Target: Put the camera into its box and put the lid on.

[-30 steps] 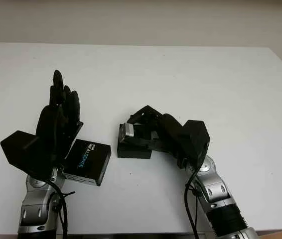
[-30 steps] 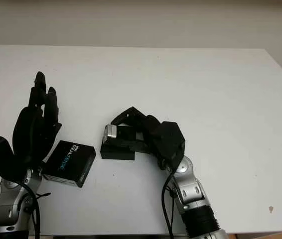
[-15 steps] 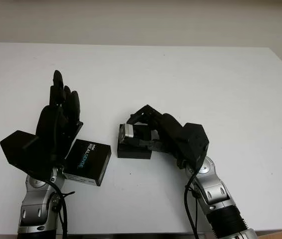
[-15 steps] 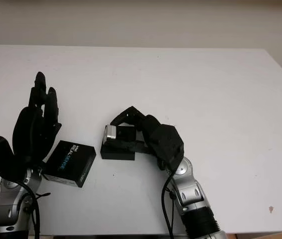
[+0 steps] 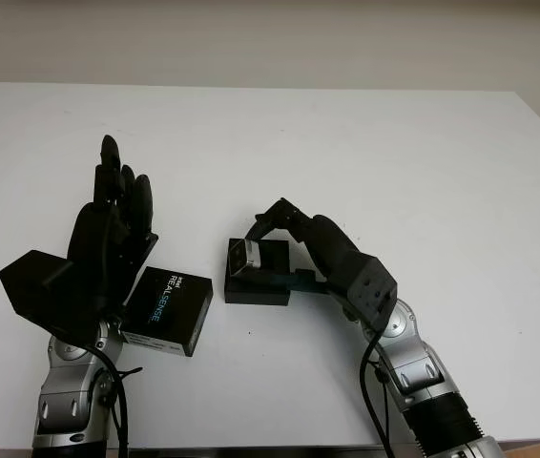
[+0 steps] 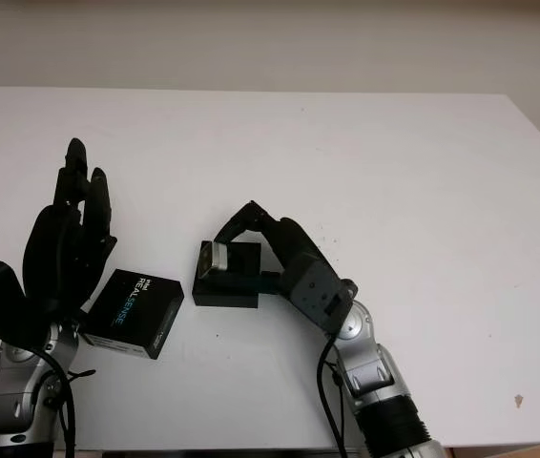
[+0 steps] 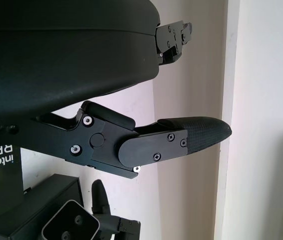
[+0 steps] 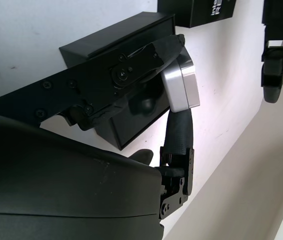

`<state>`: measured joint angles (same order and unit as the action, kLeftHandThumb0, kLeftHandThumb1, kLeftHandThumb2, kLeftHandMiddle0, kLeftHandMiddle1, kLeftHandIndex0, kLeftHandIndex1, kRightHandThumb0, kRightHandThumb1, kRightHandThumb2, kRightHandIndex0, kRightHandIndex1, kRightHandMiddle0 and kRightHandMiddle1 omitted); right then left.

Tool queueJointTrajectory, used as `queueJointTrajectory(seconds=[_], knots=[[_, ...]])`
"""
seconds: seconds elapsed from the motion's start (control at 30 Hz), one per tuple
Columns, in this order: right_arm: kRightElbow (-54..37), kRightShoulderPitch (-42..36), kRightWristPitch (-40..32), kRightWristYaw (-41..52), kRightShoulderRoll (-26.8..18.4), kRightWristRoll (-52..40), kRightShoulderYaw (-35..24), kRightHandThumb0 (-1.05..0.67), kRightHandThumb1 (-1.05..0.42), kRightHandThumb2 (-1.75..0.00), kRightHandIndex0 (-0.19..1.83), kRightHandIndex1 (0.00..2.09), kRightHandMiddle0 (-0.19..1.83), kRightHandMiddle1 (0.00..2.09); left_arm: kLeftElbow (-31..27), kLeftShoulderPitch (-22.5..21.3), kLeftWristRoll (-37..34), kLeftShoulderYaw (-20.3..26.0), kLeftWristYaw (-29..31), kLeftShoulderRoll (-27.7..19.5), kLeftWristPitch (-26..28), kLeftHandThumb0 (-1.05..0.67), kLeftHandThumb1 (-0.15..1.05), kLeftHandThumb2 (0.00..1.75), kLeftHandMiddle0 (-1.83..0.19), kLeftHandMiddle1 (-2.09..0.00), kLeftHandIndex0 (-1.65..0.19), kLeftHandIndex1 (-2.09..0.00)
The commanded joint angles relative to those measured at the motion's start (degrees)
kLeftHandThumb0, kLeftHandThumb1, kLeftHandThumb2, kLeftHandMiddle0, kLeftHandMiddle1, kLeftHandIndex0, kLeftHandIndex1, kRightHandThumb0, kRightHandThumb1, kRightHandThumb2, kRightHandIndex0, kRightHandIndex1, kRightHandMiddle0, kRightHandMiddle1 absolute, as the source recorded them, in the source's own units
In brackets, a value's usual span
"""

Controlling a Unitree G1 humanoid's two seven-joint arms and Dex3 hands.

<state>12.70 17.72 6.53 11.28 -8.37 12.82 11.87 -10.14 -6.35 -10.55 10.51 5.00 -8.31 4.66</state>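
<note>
Your right hand (image 5: 284, 250) pinches the small, rigid, likely slick-metal camera (image 5: 243, 255) by its long sides over the open box (image 5: 259, 286); left hand (image 5: 108, 243) open by the lid (image 5: 167, 311) at the bench's near left.

**Four viewpoints: a stereo head pair and two wrist cameras**

The left and right eye views look forward and down from the robot's head onto the white rectangular table (image 5: 365, 143), from places slightly apart, so everything sits further left in the right eye view. Both take in the whole tabletop and the pale wall behind.

The left wrist view sits right against the black three-finger left hand (image 7: 176, 140), looking along it toward the wall. The right wrist view sits equally close to the black three-finger right hand (image 8: 131, 75).

All four views share the open black cardboard box (image 5: 259, 286) and the small silver-faced camera (image 8: 181, 87).
</note>
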Motion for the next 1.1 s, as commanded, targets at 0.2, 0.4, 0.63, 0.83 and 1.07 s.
queueJointTrajectory(seconds=[0.2,0.4,0.63,0.83,1.07], knots=[[-0.1,0.6,1.6,-0.1,-1.3,0.7,-0.2,-0.42,-0.98,-0.05,0.06,0.65,0.31,1.69,-1.2,0.4,0.1,0.6,0.2,-0.5,-0.5,-0.78,1.05,0.56,0.19,0.00,0.19,0.00],[-2.6,0.8,0.5,0.8,-3.2,2.2,0.1,-0.48,-0.99,-0.05,0.08,0.41,0.17,1.19,-1.1,0.2,-0.1,0.7,0.1,-0.2,-0.6,-0.78,1.05,0.54,0.19,0.00,0.19,0.00],[-4.2,0.5,-0.9,1.5,-3.6,2.8,0.4,-0.48,-0.98,-0.05,0.12,0.26,0.18,1.00,-0.6,-0.1,-0.1,0.8,0.2,-0.1,-1.0,-0.76,1.05,0.55,0.19,0.00,0.19,0.00],[-6.0,0.3,-2.9,2.8,-3.6,2.3,0.7,-0.48,-0.98,-0.05,0.12,0.21,0.17,0.93,-0.9,-0.2,-0.2,0.8,0.2,-0.2,-0.6,-0.76,1.05,0.56,0.19,0.00,0.19,0.00],[-6.9,0.2,-2.9,3.4,-3.7,1.9,0.7,-0.48,-0.98,-0.05,0.13,0.19,0.17,0.93,-1.0,-0.3,0.0,0.6,-0.1,-0.1,-0.7,-0.76,1.05,0.56,0.19,0.00,0.19,0.00]])
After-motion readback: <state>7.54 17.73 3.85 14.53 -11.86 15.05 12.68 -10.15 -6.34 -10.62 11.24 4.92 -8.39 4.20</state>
